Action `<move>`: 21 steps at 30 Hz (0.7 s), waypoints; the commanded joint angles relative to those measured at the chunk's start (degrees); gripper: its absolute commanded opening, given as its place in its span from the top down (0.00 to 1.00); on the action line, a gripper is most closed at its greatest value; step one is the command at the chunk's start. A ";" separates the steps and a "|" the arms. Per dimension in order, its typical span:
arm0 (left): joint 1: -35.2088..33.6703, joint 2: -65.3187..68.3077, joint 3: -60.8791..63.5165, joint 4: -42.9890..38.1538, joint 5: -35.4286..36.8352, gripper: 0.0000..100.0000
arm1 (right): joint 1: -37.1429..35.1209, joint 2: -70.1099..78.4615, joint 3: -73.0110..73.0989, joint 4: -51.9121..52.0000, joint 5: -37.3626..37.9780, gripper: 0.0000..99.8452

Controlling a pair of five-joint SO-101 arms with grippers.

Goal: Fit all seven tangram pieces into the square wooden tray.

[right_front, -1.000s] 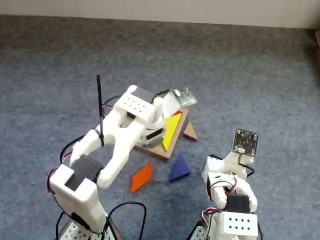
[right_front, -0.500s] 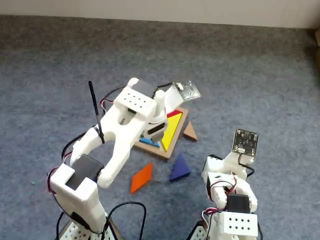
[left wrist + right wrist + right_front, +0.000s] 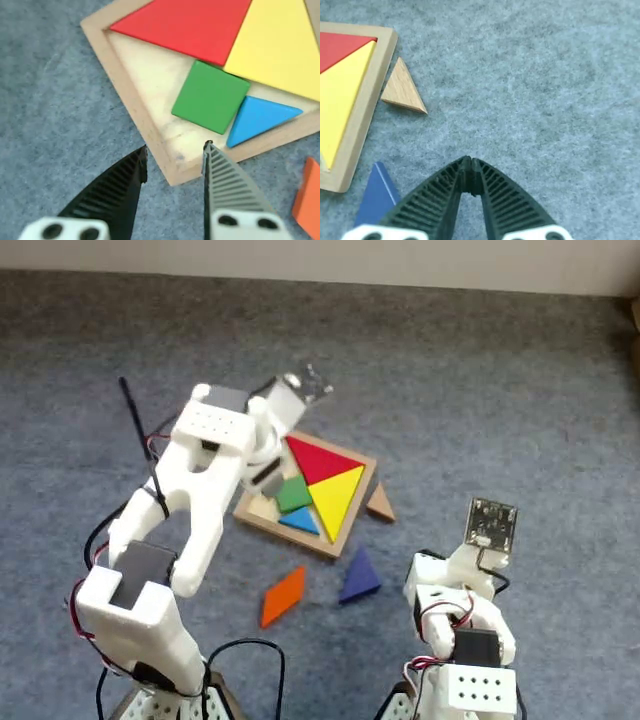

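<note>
Tray [image 3: 256, 508]: square wooden frame at the centre of the high view, turned so one corner points to the upper edge; flat on the grey tabletop [image 3: 500, 390].
Red triangle [image 3: 318, 460]: large, inside the tray, in its upper part.
Yellow triangle [image 3: 340, 495]: large, inside the tray on its right side, one short edge against the red triangle.
Green square [image 3: 293, 494]: inside the tray, left of the yellow triangle, touching the red one.
Light-blue triangle [image 3: 300, 521]: small, inside the tray, just below the green square, along the lower rim.
Bare wood: left part of the tray floor, beside the green square.
Tan triangle [image 3: 380, 503]: on the tabletop just beside the tray's right rim.
Dark-blue triangle [image 3: 358, 577]: on the tabletop below the tray, near its lower corner.
Orange piece [image 3: 283, 594]: on the tabletop, left of the dark-blue triangle, apart from it.
Left hand [image 3: 175, 150]: fingers spread, nothing between them; over the tray's left corner, one tip above the tabletop, the other above the rim.
Right hand [image 3: 468, 162]: fingers pressed together, empty; over bare tabletop at the lower right of the high view, near the dark-blue triangle.
</note>
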 commanded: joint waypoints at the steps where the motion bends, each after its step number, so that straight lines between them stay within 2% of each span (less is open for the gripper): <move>1: 1.27 -0.22 5.32 -4.75 -0.53 0.81 | 0.75 -0.84 5.85 -0.75 0.44 0.99; 7: 2.86 -0.22 12.79 -14.42 -0.44 0.81 | 0.75 -0.84 5.85 -0.75 0.44 0.99; 9: 4.26 -0.75 13.76 -15.12 -0.44 0.81 | 0.75 -0.84 5.85 -0.75 0.44 0.99; 14: 6.55 -3.56 11.74 -8.35 0.00 0.81 | 0.75 -0.84 5.85 -0.75 0.44 0.99; 21: 7.69 -17.54 13.41 -0.35 3.34 0.81 | 0.75 -0.84 5.85 -0.75 0.35 0.99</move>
